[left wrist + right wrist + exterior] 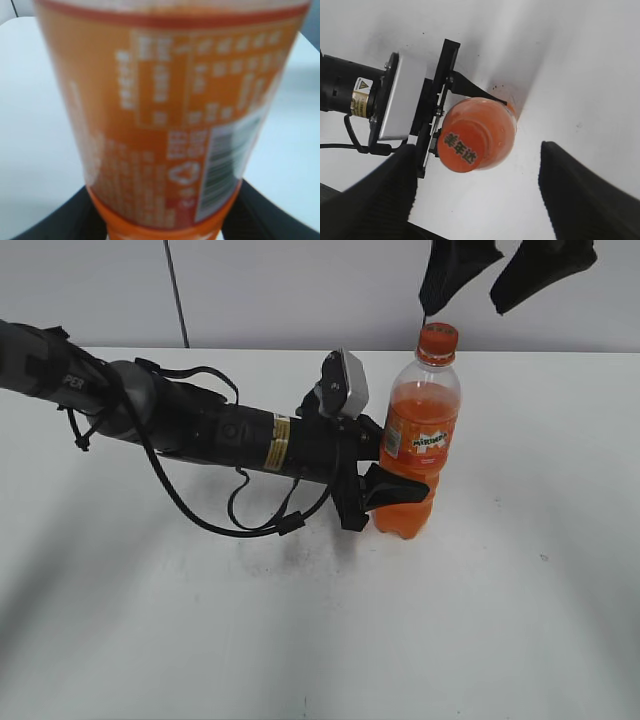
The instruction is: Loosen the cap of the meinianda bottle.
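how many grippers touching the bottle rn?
1. Left gripper clamps the meinianda bottle at its lower body; right gripper hangs open above the cap, apart.

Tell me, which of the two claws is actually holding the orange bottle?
The left gripper, reaching in sideways: its black fingers clasp the meinianda bottle low on its body. The right gripper hangs open above the cap, touching nothing.

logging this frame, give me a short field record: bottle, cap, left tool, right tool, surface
bottle: meinianda bottle upright on the table, orange liquid inside
cap: cap on the neck, nothing touching it
left tool: left tool closed around the bottle's lower body from the side
right tool: right tool open, above the cap, fingers apart
surface: white table
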Controlling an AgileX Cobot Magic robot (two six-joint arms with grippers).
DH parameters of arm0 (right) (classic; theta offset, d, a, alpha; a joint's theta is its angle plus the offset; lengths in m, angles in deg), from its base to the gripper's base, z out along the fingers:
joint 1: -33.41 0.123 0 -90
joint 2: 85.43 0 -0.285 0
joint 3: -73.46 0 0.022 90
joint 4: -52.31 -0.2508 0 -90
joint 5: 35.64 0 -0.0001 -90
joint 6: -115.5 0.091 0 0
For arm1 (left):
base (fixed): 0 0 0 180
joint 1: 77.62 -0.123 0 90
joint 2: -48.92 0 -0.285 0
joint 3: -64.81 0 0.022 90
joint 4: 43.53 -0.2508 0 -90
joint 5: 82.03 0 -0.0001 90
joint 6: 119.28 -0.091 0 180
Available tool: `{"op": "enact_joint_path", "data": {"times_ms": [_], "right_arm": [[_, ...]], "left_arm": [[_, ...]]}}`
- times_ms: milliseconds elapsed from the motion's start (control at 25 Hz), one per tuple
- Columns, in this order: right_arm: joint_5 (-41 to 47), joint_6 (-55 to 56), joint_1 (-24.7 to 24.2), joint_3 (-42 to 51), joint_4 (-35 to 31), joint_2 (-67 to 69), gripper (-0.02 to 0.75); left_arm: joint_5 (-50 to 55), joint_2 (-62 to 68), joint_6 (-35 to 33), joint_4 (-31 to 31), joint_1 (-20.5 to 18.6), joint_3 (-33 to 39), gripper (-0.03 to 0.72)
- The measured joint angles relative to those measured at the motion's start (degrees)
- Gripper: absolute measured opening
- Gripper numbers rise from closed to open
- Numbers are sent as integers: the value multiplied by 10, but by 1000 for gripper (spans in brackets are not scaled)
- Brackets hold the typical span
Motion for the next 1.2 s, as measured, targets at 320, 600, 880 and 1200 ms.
{"op": "enact_joint_path", "data": {"times_ms": [320, 600, 880, 1200], "right_arm": [[0, 6, 19, 0, 0, 41, 475], [0, 6, 19, 0, 5, 48, 340], [0, -135, 19, 0, 4, 48, 273], [3, -751, 19, 0, 2, 48, 273]], "left_arm": [[0, 0, 0, 0, 0, 0, 382], [0, 0, 0, 0, 0, 0, 382], [0, 0, 0, 0, 0, 0, 382], [-1, 0, 0, -2, 0, 0, 382]]}}
